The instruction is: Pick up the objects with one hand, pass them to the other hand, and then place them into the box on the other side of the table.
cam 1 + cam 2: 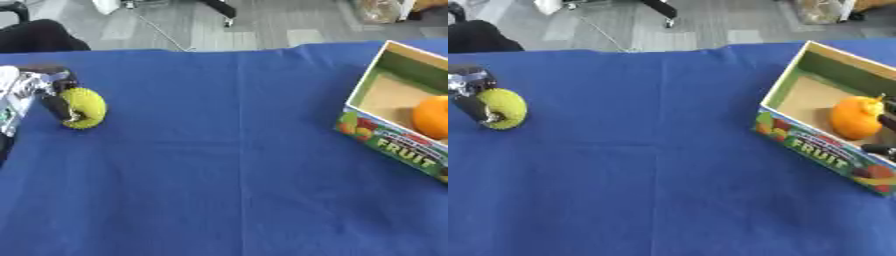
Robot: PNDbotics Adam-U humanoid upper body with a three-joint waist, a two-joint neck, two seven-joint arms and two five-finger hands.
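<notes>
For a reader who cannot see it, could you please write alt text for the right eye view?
The left hand curls around a yellow-green fruit at the blue table's left edge. Opposite, the right hand is open above an orange fruit inside the FRUIT box.

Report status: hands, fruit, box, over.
Left hand curled on yellow-green fruit, table's left side. Right hand open above orange fruit inside fruit box. Blue cloth between is bare.

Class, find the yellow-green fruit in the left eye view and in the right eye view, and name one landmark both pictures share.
Left eye view: yellow-green fruit at the left edge, mid-height, held in the left hand.
Right eye view: same fruit, closer to the left edge.
Shared landmark: the fruit box at the right, holding an orange fruit.
</notes>
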